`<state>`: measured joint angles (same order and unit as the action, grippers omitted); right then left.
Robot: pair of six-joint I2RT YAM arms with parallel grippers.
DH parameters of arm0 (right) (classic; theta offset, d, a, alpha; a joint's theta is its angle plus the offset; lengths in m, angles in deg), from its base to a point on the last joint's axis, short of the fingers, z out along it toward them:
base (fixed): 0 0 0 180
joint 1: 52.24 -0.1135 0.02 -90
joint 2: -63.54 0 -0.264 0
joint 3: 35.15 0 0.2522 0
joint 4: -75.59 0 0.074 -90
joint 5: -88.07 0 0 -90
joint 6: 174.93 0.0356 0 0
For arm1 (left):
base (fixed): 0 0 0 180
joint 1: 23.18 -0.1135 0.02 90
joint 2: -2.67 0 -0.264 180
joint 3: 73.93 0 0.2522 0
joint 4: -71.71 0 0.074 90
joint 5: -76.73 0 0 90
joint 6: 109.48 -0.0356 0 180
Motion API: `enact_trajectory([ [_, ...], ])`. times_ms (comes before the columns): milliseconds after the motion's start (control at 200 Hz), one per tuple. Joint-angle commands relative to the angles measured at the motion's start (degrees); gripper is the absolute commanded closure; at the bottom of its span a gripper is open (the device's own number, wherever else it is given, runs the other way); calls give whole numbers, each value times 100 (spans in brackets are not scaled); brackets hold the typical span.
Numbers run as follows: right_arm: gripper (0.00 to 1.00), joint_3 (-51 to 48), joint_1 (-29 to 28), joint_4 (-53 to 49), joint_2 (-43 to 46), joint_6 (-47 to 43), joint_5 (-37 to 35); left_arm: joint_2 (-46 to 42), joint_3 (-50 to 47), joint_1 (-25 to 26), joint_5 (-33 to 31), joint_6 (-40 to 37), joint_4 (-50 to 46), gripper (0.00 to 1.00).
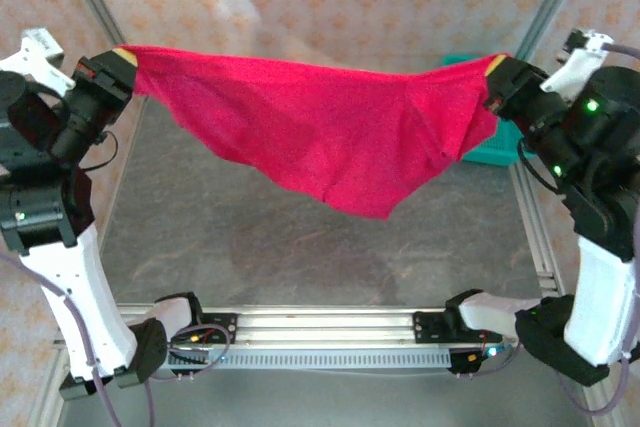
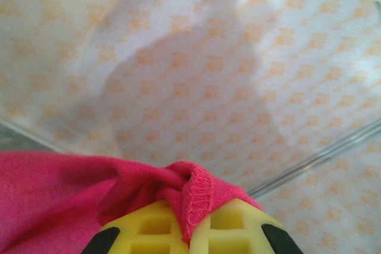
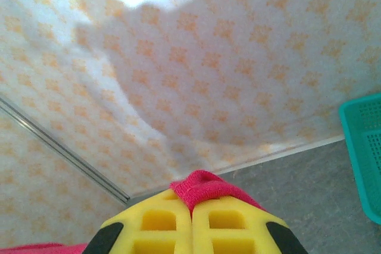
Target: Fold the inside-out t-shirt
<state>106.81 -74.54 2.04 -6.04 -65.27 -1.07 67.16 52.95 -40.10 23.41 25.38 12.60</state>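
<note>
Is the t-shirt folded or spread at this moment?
Spread: the t-shirt hangs stretched above the table between the left hand and right hand, unfolded.

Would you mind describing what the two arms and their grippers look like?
The left arm and right arm have white lower links, black joint housings, grey cables and small green lights. The left gripper and right gripper each have yellow fingers moulded with a grid of square recesses, and black patches at the outer edges.
</note>
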Motion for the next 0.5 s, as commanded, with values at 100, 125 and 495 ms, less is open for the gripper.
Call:
enact_trajectory([
  [100, 100, -765, 123, 108, -694, -294, -244, 535, -1126, 91, -223, -376, 322, 100],
  [125, 100, -862, 192, 165, -834, -296, -232, 667, -1325, 155, -290, -448, 360, 100],
  [495, 70, -244, 845, 325, -3954, -14, 779, 3649, -1143, 971, -1458, -1097, 356, 49],
])
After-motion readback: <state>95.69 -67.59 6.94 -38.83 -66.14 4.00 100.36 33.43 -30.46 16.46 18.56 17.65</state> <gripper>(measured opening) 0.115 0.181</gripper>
